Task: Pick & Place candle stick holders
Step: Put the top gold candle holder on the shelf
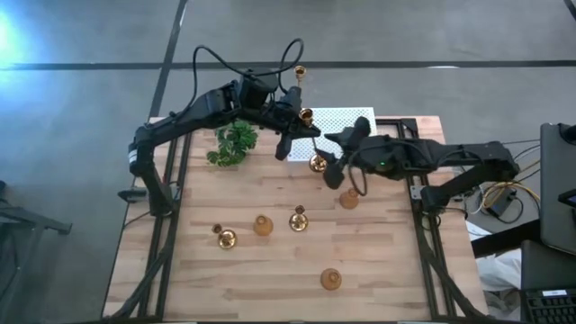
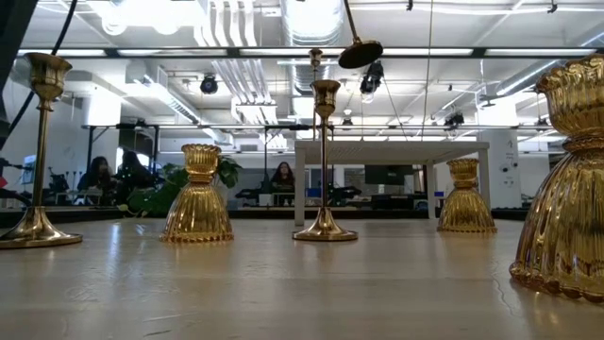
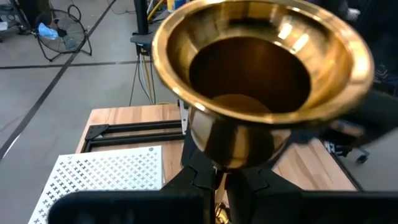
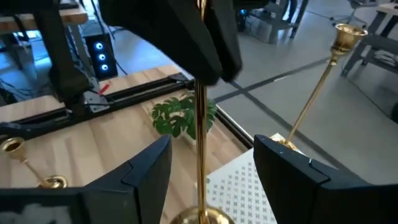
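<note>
The left end effector [image 1: 297, 121] is clenched on the stem of a tall candle stick holder [image 1: 305, 115], whose base [image 1: 317, 163] hangs in the air above the table [image 1: 270, 279] by the white perforated box [image 1: 346, 118]. The right end effector [image 4: 205, 168] stands released, fingers [image 4: 149, 168] either side of that stem. Another tall holder [image 1: 298, 72] stands on the box; 5 more [image 1: 263, 225] stand across the table.
</note>
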You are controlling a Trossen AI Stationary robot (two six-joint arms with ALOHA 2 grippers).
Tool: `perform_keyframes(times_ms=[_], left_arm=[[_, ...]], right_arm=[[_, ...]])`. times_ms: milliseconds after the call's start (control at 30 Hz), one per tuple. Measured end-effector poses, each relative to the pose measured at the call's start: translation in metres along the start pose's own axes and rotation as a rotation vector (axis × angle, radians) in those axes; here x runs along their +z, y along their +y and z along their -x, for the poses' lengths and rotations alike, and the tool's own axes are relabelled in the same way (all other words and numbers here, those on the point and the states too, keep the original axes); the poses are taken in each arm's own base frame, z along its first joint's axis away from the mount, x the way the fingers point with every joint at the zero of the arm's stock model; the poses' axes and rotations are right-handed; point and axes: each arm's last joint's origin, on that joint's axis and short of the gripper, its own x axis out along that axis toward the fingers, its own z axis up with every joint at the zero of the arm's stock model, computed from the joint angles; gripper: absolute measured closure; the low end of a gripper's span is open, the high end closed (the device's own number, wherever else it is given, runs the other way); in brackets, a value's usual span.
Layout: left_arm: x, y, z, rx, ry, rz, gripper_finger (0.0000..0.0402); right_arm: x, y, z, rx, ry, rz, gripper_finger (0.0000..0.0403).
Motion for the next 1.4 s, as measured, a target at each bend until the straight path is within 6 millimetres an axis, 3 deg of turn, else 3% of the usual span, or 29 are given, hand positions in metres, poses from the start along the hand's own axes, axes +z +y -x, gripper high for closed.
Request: perform_keyframes(times_ms=[333,767,1000,1267,1400], left_arm=[[-0.002,0.0,0.0,-0.002,0.018,0.004,0.0384],[-0.002,0.0,0.0,-0.01,0.017,0.0,0.0384],[-0.002,0.0,0.0,-0.01,0.015,0.0,0.0382],[0.0,0.0,0.0,0.001,0.001,-0.004,0.0336],[0.001,0.0,0.001,0.01,-0.002,-0.011,0.032]], right_arm=[[0.01,0.003,-0.017,-0.014,0.003,0.019,0.0223],[0.015,0.004,-0.019,0.057,-0.031,-0.017,0.0384],[0.015,0.003,-0.02,0.055,-0.031,-0.019,0.0391],[0.013,0.001,-0.019,0.026,-0.009,-0.009,0.0393],[0.013,-0.004,-0.008,-0.034,-0.009,0.002,0.0393]])
